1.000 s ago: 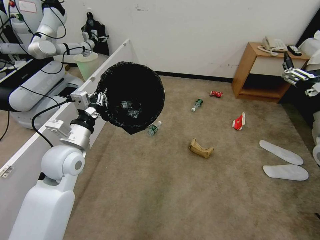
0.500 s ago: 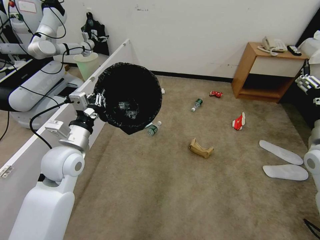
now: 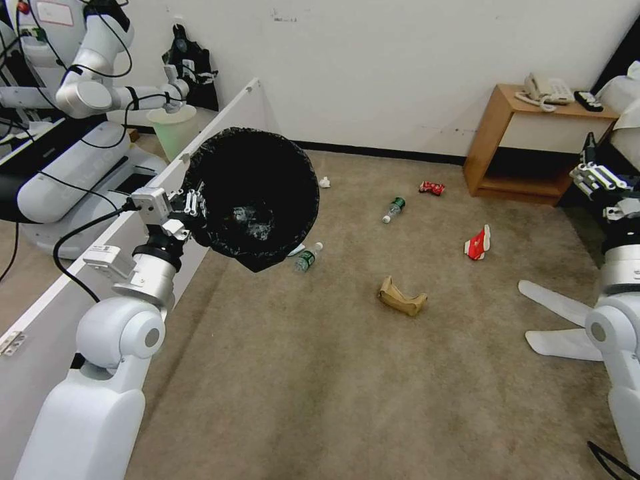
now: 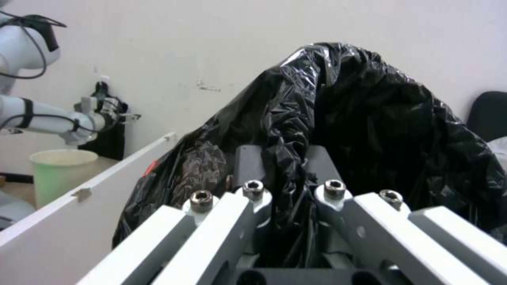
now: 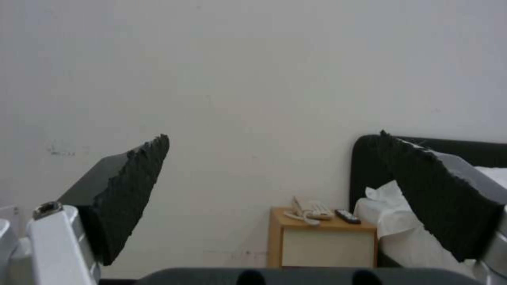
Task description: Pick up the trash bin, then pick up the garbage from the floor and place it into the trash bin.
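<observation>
Two pincers are seen: the left pincer (image 3: 195,202), at centre left, is clamped on the black-bagged round trash bin (image 3: 253,193); the right pincer (image 3: 595,177), at the right edge, is held wide open and empty, nearer the flat white slippers (image 3: 557,303) lying lengthwise below it.

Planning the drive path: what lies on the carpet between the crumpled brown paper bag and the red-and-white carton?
Head view: bare beige carpet between brown paper bag and red-and-white carton.

Even, bright indoor light, soft faint shadows on the carpet (image 3: 347,373). The head view bows straight lines near its edges. Both wrist views are soft; the bin liner (image 4: 370,118) shows small glints.
</observation>
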